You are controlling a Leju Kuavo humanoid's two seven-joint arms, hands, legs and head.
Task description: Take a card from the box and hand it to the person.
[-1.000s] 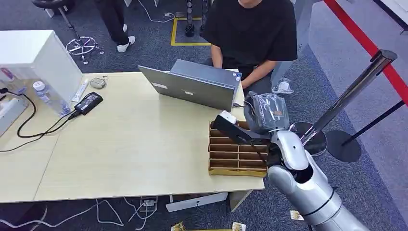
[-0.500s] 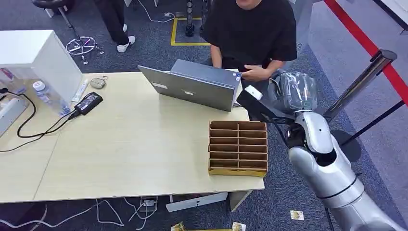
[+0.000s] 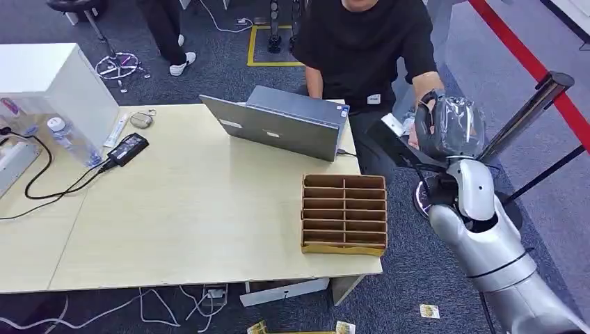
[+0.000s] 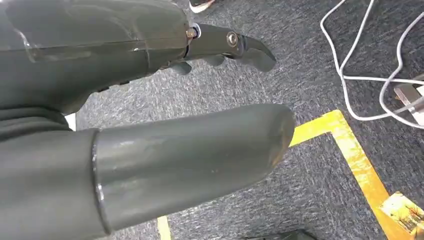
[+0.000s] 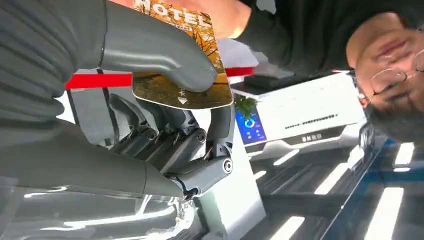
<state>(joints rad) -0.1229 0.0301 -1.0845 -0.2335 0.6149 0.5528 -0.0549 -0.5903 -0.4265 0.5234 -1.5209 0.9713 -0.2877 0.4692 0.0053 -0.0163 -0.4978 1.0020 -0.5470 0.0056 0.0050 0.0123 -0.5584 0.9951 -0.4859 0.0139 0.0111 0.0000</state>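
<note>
Holding the card out now, the right hand is raised beyond the table's far corner, well clear of the box, which sits low and to its inner side on the table. From the wrist camera, the thick thumb presses the card flat against the darker fingers, with 1 free end poking out past them. That's a firm pinch on 1 end only. The person's hand has come right up against the robot hand; whether it has already caught the card is hard to tell from above, since the plastic-wrapped hand hides the contact. Best play here, I'd say: keep the arm steady, keep the free end offered toward the person, and only ease the thumb once a pull is felt. Let go early and the card drops to the carpet. Left hand hangs over the floor, fingers loosely apart, holding nothing.
</note>
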